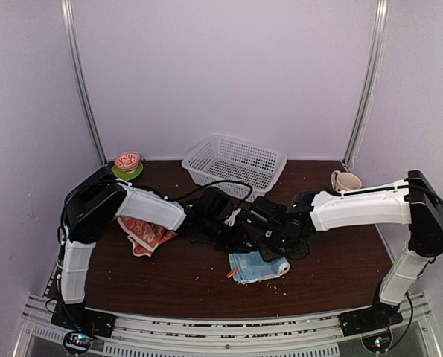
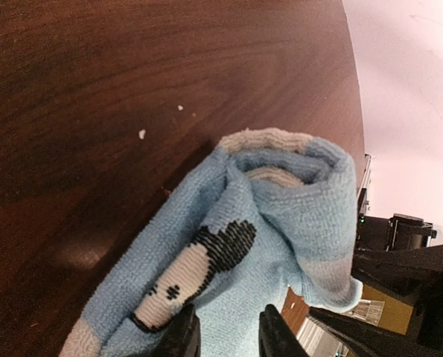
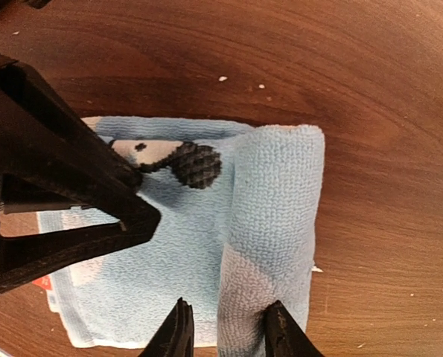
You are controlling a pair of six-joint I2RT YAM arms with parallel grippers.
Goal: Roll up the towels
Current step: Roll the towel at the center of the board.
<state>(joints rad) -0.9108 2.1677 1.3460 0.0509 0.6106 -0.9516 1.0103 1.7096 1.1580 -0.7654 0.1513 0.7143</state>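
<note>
Blue towel (image 1: 257, 266), half-rolled near the table's (image 1: 169, 286) front edge: left gripper (image 2: 227, 327) partly open over the flat part, right gripper (image 3: 227, 316) straddling the roll, grip unclear. Only the top view shows the orange towel (image 1: 148, 234), partly under the left arm (image 1: 150, 204).

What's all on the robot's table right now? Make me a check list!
surface: brown wooden table, sprinkled with pale crumbs.
job's things: blue towel partly rolled; orange towel crumpled, not rolled.
clutter: white basket, cup, red bowl on a green saucer.
hands: left hand at the blue towel's flat part; right hand straddling its roll; grip unclear for both.
cables: black cable looping over the middle.
surroundings: plain pale walls.
</note>
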